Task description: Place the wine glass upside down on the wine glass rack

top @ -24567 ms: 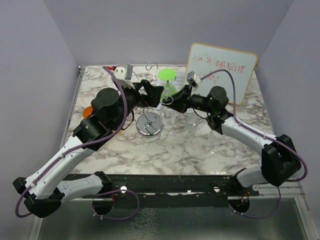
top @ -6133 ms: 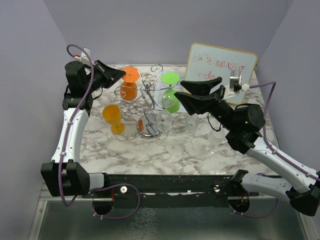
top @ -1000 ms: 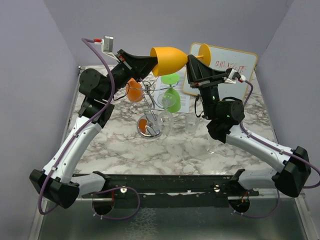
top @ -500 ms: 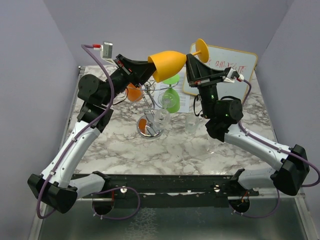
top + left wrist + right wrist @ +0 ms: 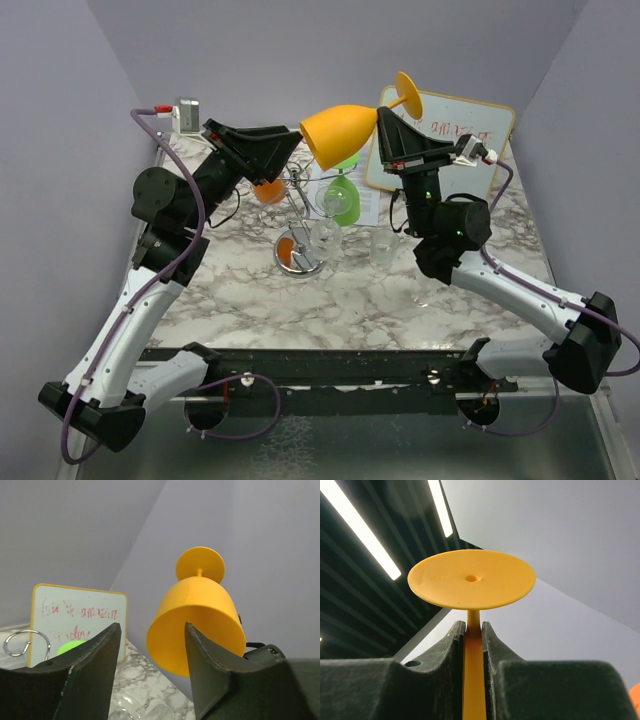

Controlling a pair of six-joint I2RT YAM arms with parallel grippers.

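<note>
my right gripper [image 5: 472, 630] pinched the wine glass [image 5: 340, 128] by its stem, aloft at 1 o'clock of the wine glass rack [image 5: 299, 258]; left gripper [image 5: 292, 138] spread, apart. i judged it light, slick; stem's best.

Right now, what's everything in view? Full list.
wine glass: 1, yellow-orange, in the air, foot up
wine glass rack: 1, chrome, table middle
orange glass: 1, on the rack
green glass: 1, on the rack
clear glasses: at least 2, beside the rack
whiteboard: 1, white, red writing, back right
table: 1, marble
left hand: open, just off the bowl
right hand: shut on the stem
</note>
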